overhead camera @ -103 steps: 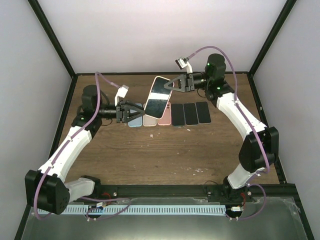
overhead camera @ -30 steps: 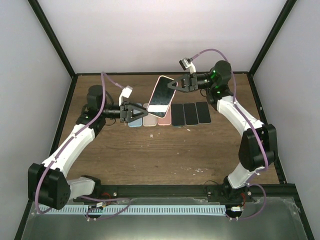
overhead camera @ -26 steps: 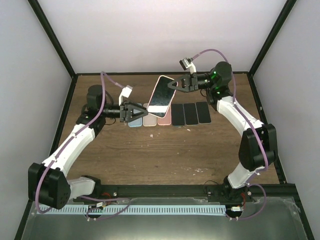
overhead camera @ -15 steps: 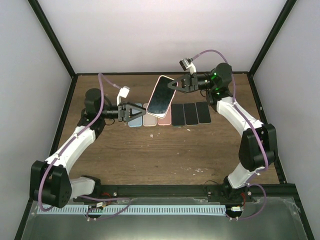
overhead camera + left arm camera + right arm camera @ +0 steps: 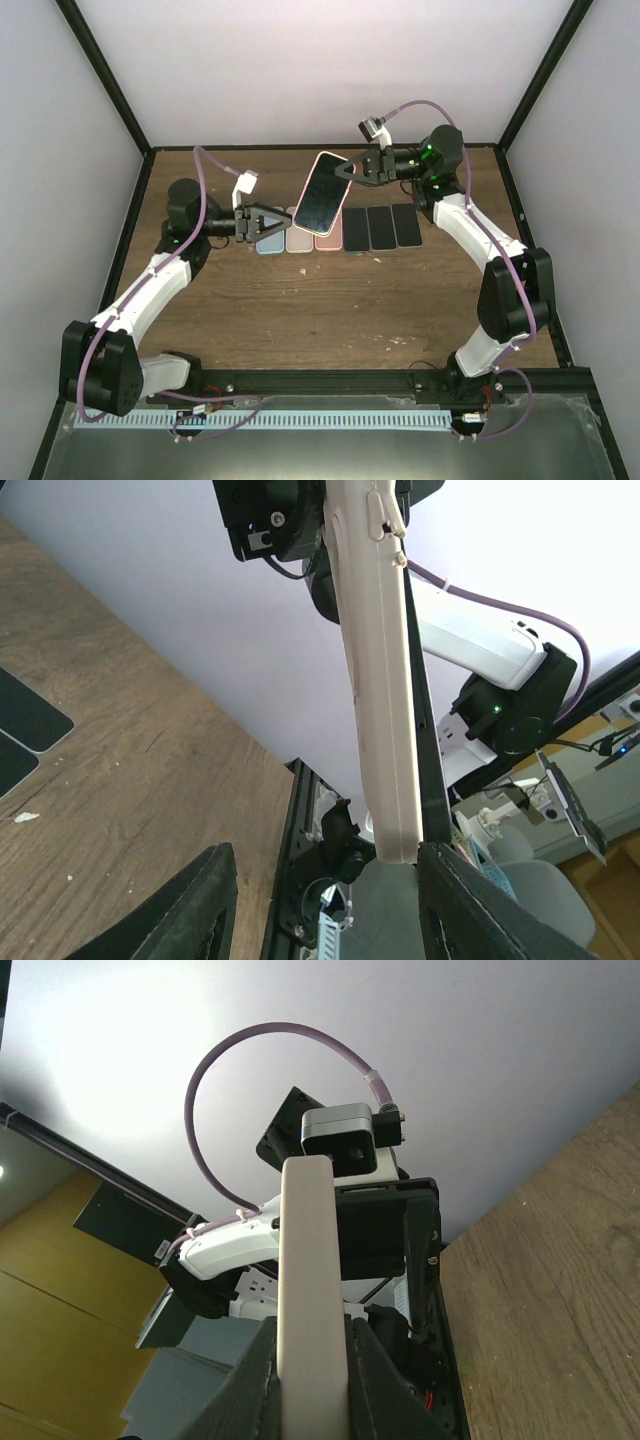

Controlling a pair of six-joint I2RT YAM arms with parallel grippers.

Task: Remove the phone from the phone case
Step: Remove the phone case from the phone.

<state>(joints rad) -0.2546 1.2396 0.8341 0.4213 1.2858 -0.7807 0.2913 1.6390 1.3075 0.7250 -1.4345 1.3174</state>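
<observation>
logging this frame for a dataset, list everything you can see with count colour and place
cased phone: one, pale case with dark screen, held above the table's back row
dark phones: three, black, side by side on the table, back right of centre
pastel slabs: three, blue, pale pink, pink, same row further left, partly hidden
table: one, brown wood
left gripper: one, black, open and empty, by the cased phone's lower end
right gripper: one, black, shut on the cased phone's upper end

3 dark phones (image 5: pixel 381 228) beside 3 pastel cases (image 5: pixel 299 243)
</observation>
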